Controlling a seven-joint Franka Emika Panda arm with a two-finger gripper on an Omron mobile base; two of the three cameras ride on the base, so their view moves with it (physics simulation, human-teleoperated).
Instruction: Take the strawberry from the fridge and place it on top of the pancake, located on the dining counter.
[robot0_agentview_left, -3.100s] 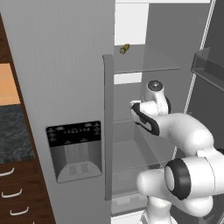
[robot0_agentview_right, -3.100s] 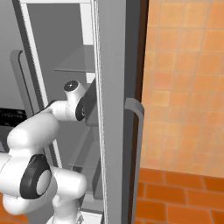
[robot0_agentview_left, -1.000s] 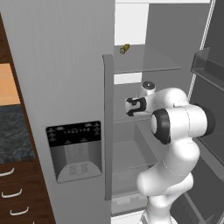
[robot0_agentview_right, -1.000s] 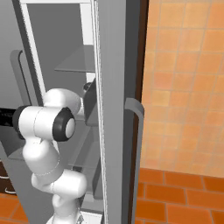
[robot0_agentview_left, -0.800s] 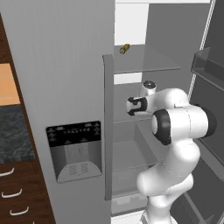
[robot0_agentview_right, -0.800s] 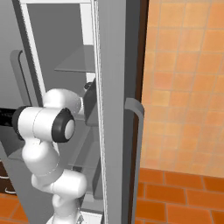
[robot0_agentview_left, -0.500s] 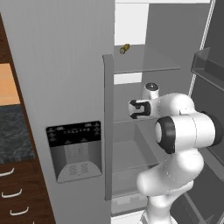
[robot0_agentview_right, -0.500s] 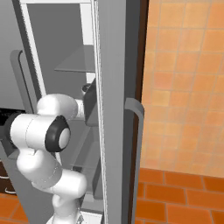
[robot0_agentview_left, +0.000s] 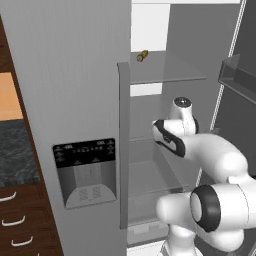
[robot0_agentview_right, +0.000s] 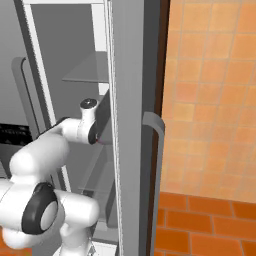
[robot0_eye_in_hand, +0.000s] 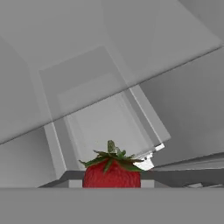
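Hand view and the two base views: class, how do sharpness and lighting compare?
Hand view: the strawberry is crisp, lit evenly, no glare. Left base view: the fridge is flat grey with soft shading. Right base view: slightly soft edges, no hard shadows.

We count 1 strawberry (robot0_eye_in_hand: 112, 173), red w/ green leafy cap, low in hand view. 1 fridge (robot0_agentview_left: 90, 75), 2 doors: 1 shut w/ 1 black dispenser panel (robot0_agentview_left: 85, 171), 1 swung open. 2 long vertical door handles: 1 in left base view (robot0_agentview_left: 123, 145), 1 in right base view (robot0_agentview_right: 157, 165). 1 small yellowish-olive item (robot0_agentview_left: 142, 55) on upper shelf. 3 drawer pulls (robot0_agentview_left: 15, 220) at lower left.
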